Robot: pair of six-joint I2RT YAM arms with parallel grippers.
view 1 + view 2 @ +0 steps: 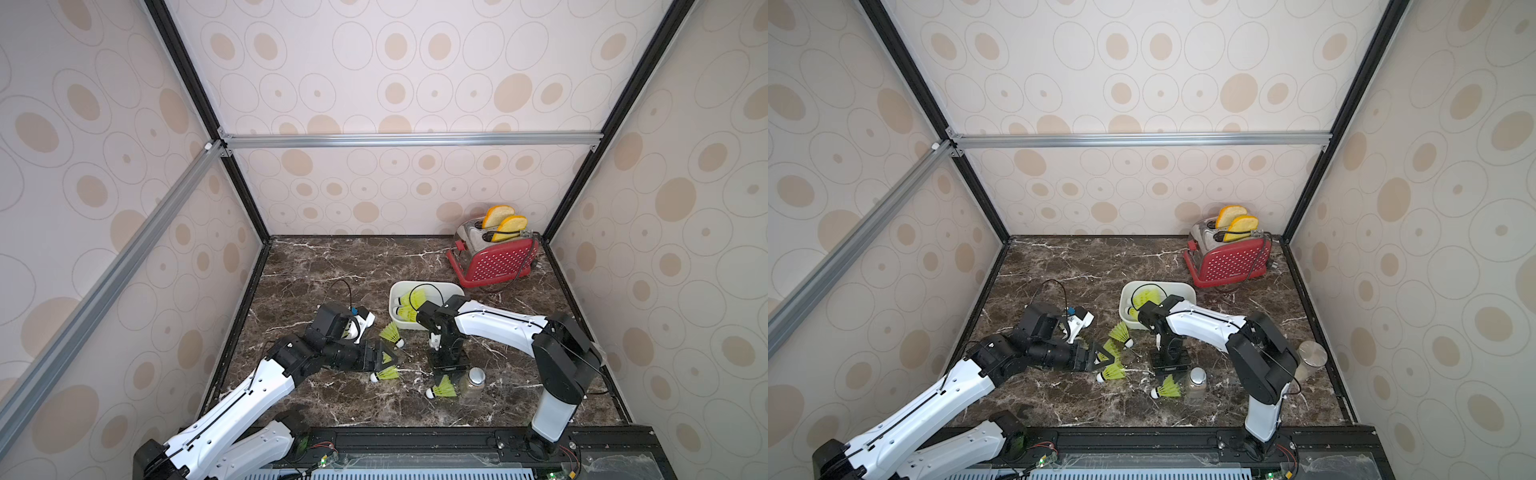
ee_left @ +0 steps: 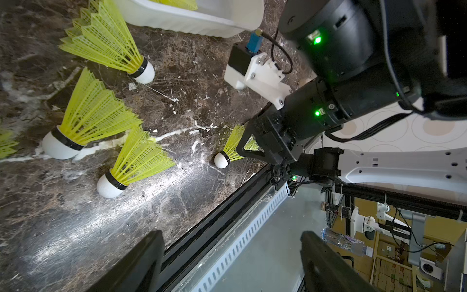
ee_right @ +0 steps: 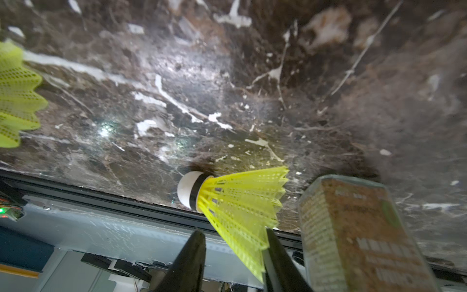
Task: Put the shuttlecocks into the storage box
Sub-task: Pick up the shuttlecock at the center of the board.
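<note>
A neon yellow-green, cone-shaped plastic shuttlecock with a round white tip and black band is seen lying on its side on the dark brown, white-veined marble table, near the front edge. Its long axis runs left to right, with the tip toward the robot's left. Its latticed skirt is turned toward a small clear jar with a silver lid just beside it.

The skirt's rim is straddled by the right pincer, which is set narrow, with a gap visible at one finger. The left pincer is held wide, with nothing between its fingers.

Between the arms, a second shuttlecock is laid diagonally, tip toward the front right. A third shuttlecock is pointed tip-left.

More shuttlecocks are gathered in the shallow white plastic storage box with rounded corners, tips toward its left wall. The box is partly covered by the right arm.

Open table is left toward the back left.
</note>
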